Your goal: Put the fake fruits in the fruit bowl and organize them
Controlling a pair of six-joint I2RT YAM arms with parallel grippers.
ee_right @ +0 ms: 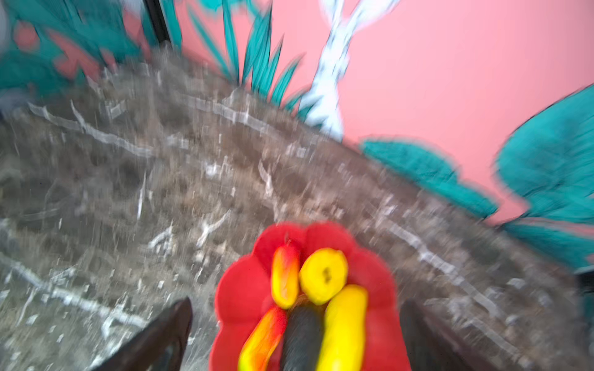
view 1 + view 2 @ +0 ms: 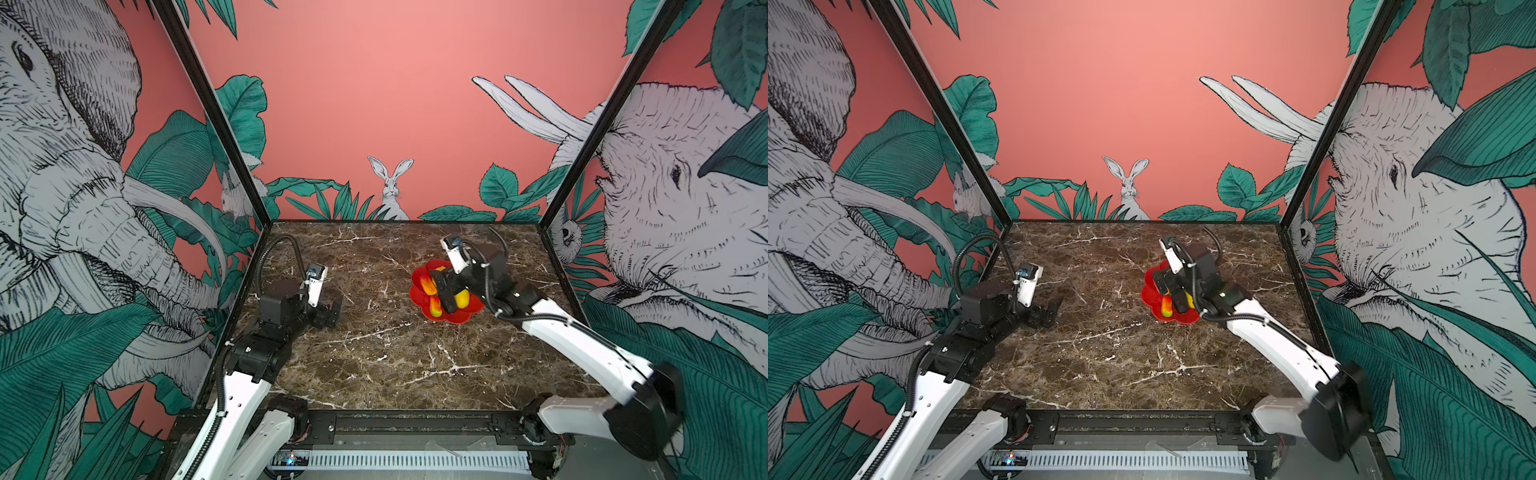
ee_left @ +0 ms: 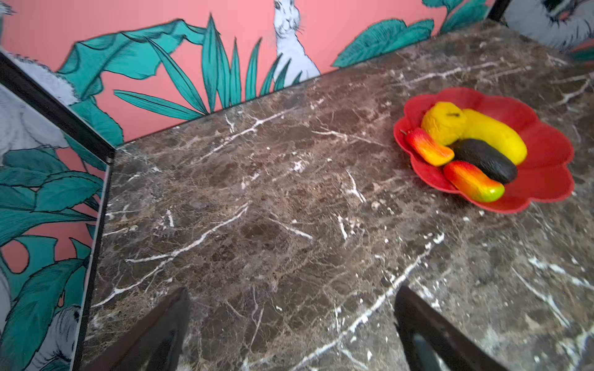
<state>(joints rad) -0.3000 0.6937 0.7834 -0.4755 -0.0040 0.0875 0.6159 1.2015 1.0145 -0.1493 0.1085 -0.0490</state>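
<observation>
The fruit bowl (image 3: pixel 546 180), a glossy red dish with a scalloped petal rim, sits on the right-hand half of the brown marble worktop (image 2: pixel 374 353), toward the back wall, in both top views. All five fake fruits lie inside it, clustered together. The bumpy round yellow fruit (image 3: pixel 442 123) touches the long yellow fruit (image 3: pixel 495 135). The dark oval fruit (image 3: pixel 485 160) lies along the long yellow one. One red-orange fruit (image 3: pixel 429 146) rests beside the round yellow one near the rim. The other red-orange fruit (image 3: pixel 472 181), with a green tip, lies against the dark oval.

The right pincer (image 2: pixel 442 291) hangs over the bowl with its jaws spread wide. In the blurred right wrist view its two fingers stand on either side of the fruits and grip none of them.

The left pincer (image 2: pixel 330 313) is well apart from the bowl, low over the left part of the worktop. Its jaws are parted too, with only bare marble between them.
</observation>
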